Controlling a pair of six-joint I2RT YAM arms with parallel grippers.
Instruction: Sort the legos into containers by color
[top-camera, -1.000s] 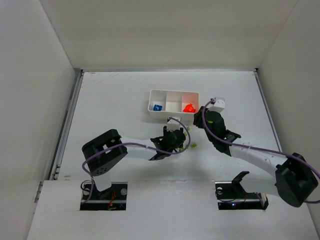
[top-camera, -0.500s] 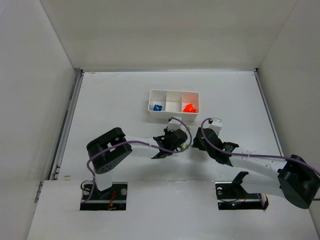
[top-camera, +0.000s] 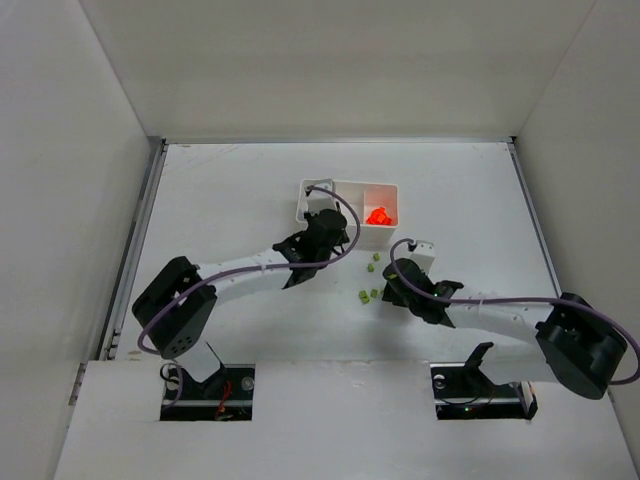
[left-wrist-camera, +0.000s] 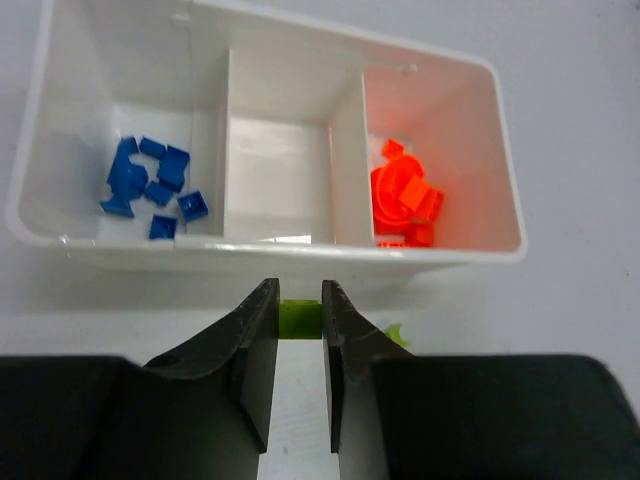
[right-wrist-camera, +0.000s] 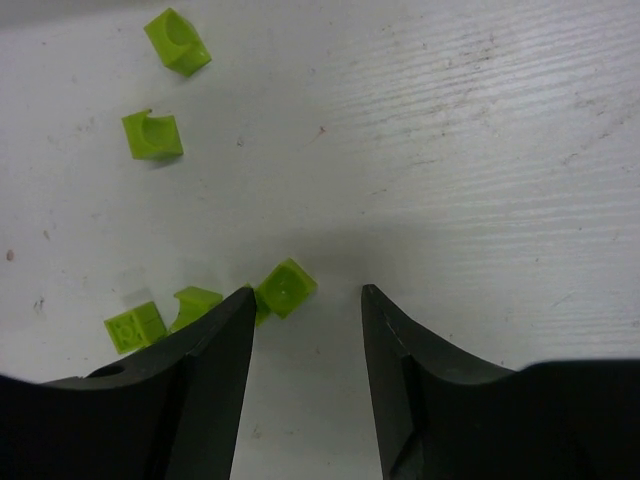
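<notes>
**Green brick pinched at the tray's near wall**

The left wrist view looks into the tray (left-wrist-camera: 270, 252). It shows blue legos (left-wrist-camera: 150, 185) in the left compartment, orange-red legos (left-wrist-camera: 403, 198) in the right one, and the middle compartment (left-wrist-camera: 278, 170) between them. From above, the left gripper (top-camera: 330, 238) and its arm cover the tray's left end, so only the orange-red heap shows there.

The tray's long axis runs left to right across the table (top-camera: 230, 200), with its three compartments in a row along it.

The left gripper's jaws are nearly together, clamping one yellow-green brick (left-wrist-camera: 299, 318) just short of the tray's near wall, in line with the middle compartment.

The right gripper (right-wrist-camera: 306, 292) is on the tray's near side, toward its right end. Its jaws stand wide apart and grip nothing. A loose green brick (right-wrist-camera: 287, 287) lies on the table between its fingers, close beside one fingertip. Whether it touches the fingertip cannot be told. Other green bricks (right-wrist-camera: 152, 134) lie scattered nearby.
</notes>
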